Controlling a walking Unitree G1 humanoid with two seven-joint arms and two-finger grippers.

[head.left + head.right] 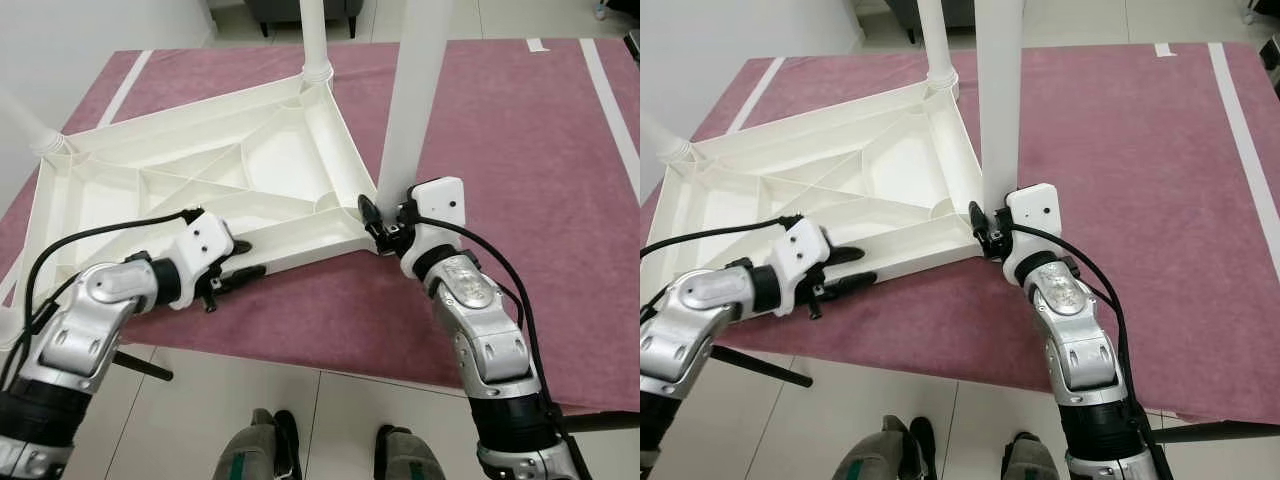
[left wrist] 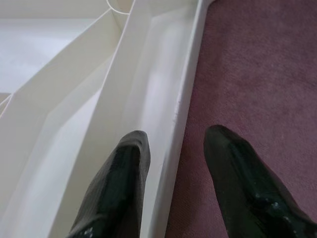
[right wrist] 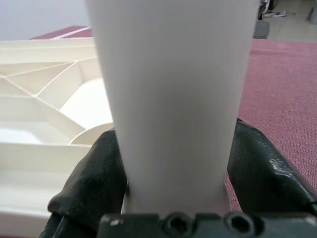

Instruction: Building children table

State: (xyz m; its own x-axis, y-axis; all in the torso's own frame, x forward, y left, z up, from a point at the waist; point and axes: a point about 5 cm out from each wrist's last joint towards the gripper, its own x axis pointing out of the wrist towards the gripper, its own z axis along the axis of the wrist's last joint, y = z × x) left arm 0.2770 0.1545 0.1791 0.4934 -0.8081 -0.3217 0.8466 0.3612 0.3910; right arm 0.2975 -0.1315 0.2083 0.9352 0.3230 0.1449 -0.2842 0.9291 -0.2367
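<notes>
The white plastic table top [image 1: 200, 180] lies upside down on a maroon mat [image 1: 520, 150]. At its near right corner a white leg [image 1: 410, 100] stands upright, and my right gripper [image 1: 375, 222] is shut on its base. The right wrist view has the leg [image 3: 168, 99] pressed between both black fingers [image 3: 89, 183]. My left gripper [image 1: 245, 262] is open at the near rim [image 2: 173, 124] of the table top. One of its fingers [image 2: 119, 188] lies inside the rim channel and the other hangs outside above the mat.
Two more white legs stand upright, one at the far corner [image 1: 313, 35] and one at the left corner [image 1: 25, 120]. White stripes run along the mat's sides. My feet [image 1: 265, 450] stand on pale floor tiles below the mat's near edge. A black rod [image 1: 140, 365] pokes out at the lower left.
</notes>
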